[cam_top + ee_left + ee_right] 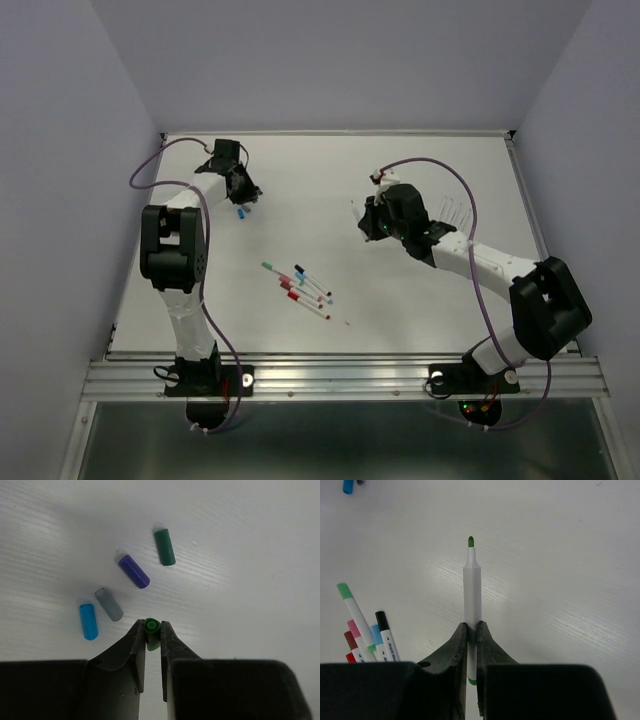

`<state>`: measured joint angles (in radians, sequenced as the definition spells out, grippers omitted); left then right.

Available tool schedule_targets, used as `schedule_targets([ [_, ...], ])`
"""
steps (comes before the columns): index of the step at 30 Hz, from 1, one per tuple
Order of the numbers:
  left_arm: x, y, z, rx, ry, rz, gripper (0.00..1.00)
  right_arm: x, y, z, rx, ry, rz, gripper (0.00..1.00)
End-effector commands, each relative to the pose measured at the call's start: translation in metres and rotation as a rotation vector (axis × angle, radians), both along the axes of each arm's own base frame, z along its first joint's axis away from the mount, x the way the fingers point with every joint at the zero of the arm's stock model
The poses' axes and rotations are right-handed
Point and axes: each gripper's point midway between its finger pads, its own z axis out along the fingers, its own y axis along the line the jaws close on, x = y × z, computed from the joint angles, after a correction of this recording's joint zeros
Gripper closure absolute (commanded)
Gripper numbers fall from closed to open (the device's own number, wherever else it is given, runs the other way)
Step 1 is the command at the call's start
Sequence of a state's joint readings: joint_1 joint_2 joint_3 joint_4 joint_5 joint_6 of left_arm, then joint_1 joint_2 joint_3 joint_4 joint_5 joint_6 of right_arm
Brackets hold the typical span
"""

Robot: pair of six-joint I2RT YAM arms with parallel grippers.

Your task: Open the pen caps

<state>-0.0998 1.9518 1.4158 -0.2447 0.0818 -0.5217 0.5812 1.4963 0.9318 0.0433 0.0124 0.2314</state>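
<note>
Green cap [151, 626] off, pen bared.
Left fingers [137, 641] pinch the cap, half hidden between them, near four loose caps [134, 571] on the desk [250, 555]; right fingers [461, 641] clamp the uncapped pen [472, 580], tail showing; capped pens [365, 635] partly cut off.

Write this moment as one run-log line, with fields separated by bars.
left gripper: shut on green cap | right gripper: shut on uncapped green pen | loose caps: four on table

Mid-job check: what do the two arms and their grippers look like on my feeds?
The left arm and right arm have white links, bulky black joint housings and a thin purple cable looping alongside each. The left gripper and right gripper are matte black, each with two curved fingers tapering to narrow tips.
</note>
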Motion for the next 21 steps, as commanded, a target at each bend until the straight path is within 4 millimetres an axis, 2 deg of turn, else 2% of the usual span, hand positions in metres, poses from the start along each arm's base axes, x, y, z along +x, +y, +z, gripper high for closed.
schedule_targets([
  [1, 0.0101, 0.0052, 0.0025, 0.069, 0.005, 0.012, 0.92, 0.0184, -0.0089, 0.0255, 0.002, -0.071, -0.052, 0.99],
  [8, 0.0114, -0.0039, -0.0025, 0.074, 0.024, -0.007, 0.85, 0.0206, -0.0127, 0.0250, 0.000, -0.066, -0.064, 0.99],
  [9, 0.0131, 0.0018, -0.0016, 0.100, 0.020, 0.013, 0.85, 0.0206, -0.0127, 0.0250, 0.000, -0.066, -0.064, 0.99],
  [15, 0.0129, 0.0009, -0.0018, 0.109, 0.023, 0.017, 0.78, 0.0222, -0.0162, 0.0231, -0.005, -0.060, -0.071, 0.99],
  [21, 0.0137, 0.0021, -0.0048, 0.127, 0.039, 0.018, 0.63, 0.0230, -0.0168, 0.0253, -0.003, -0.061, -0.078, 0.99],
])
